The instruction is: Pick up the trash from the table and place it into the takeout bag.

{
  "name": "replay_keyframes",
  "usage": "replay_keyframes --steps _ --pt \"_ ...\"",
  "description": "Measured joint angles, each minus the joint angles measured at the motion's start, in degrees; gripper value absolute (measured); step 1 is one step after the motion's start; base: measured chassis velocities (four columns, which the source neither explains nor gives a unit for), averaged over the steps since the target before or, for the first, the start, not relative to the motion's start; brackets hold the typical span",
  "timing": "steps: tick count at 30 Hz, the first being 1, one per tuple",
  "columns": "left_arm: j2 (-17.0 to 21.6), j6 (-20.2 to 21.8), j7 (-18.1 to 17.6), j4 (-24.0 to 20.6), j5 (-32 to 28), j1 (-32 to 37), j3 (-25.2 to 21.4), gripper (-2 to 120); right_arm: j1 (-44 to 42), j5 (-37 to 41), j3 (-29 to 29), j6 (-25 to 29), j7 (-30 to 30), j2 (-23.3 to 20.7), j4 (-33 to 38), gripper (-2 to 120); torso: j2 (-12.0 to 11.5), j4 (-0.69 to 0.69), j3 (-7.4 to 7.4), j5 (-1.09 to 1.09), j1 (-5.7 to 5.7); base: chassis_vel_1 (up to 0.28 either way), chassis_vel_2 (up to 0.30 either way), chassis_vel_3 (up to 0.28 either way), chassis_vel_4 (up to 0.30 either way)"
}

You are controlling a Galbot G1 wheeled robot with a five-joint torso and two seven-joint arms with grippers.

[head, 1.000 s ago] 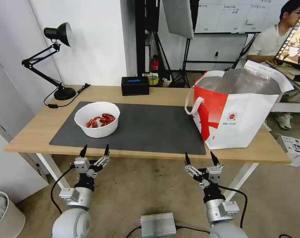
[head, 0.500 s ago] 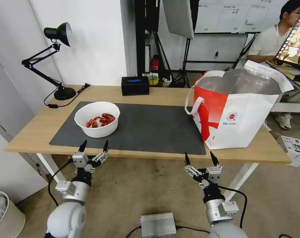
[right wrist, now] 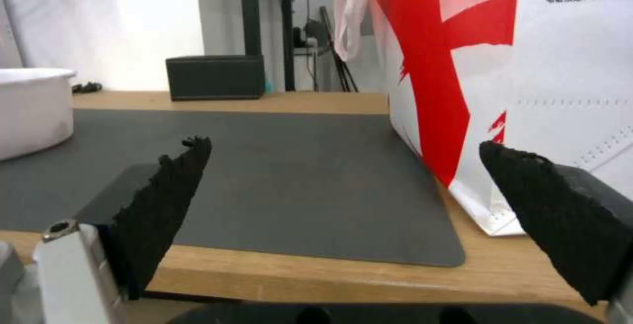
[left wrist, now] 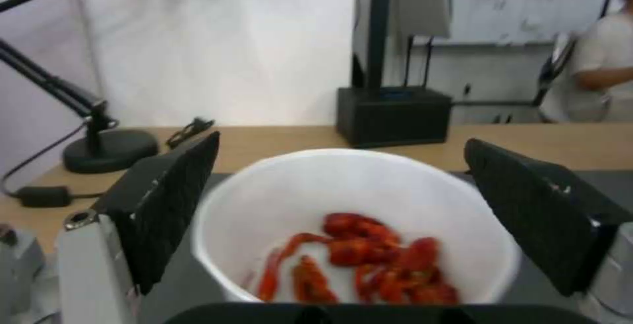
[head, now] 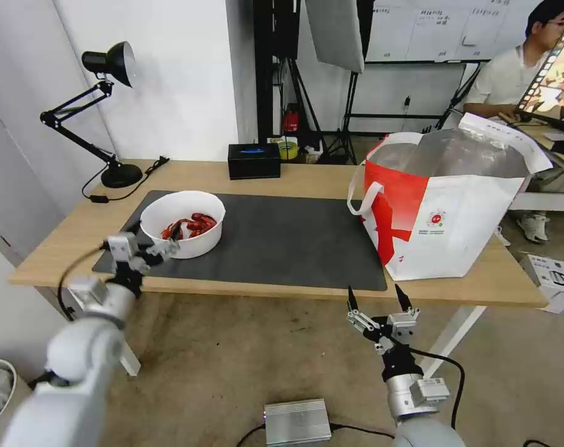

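The trash in view is a white round bowl (head: 183,243) holding red crayfish, standing on the left part of the dark grey mat (head: 282,242) on the table (head: 306,178). My left gripper (head: 154,234) is open above table height against the bowl's near left side. In the left wrist view the bowl (left wrist: 343,185) lies between the spread fingers (left wrist: 173,200) of that gripper (left wrist: 341,142). The takeout bag (head: 461,230) stands open at the table's right end. My right gripper (head: 375,292) is held open in front of the front edge, above table height, with the bag (right wrist: 573,67) ahead of it (right wrist: 343,143).
A black desk lamp (head: 108,105) stands at the back left corner and a black tissue box (head: 254,161) at the back middle. A metal box (head: 297,422) lies on the floor between my arms. A white carton (head: 551,279) sits on the floor at right.
My left arm has lifted from in front of the table edge and swung left and forward, bringing its open gripper up to the bowl. The right arm has not moved.
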Motion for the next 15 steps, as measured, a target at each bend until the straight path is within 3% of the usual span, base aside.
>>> replay_keyframes --steps 6,10,15 --pt "6.19 3.37 -2.35 2.79 -3.03 -5.88 3.07 100 0.0 0.02 -0.01 0.0 0.0 0.0 0.01 100 0.0 0.0 0.0 0.01 0.0 0.0 0.0 0.0 0.0" --pt "8.23 4.5 -3.2 4.5 -3.77 -8.75 5.5 100 0.0 0.02 -0.01 0.0 0.0 0.0 0.01 100 0.0 0.0 0.0 0.0 0.0 0.0 0.0 0.0 0.0" --pt "11.4 7.57 -7.24 9.38 -6.6 -17.34 12.66 100 0.0 0.02 0.0 -0.02 0.01 0.0 0.02 100 0.0 -0.01 0.0 0.01 0.0 0.0 0.0 0.0 0.0"
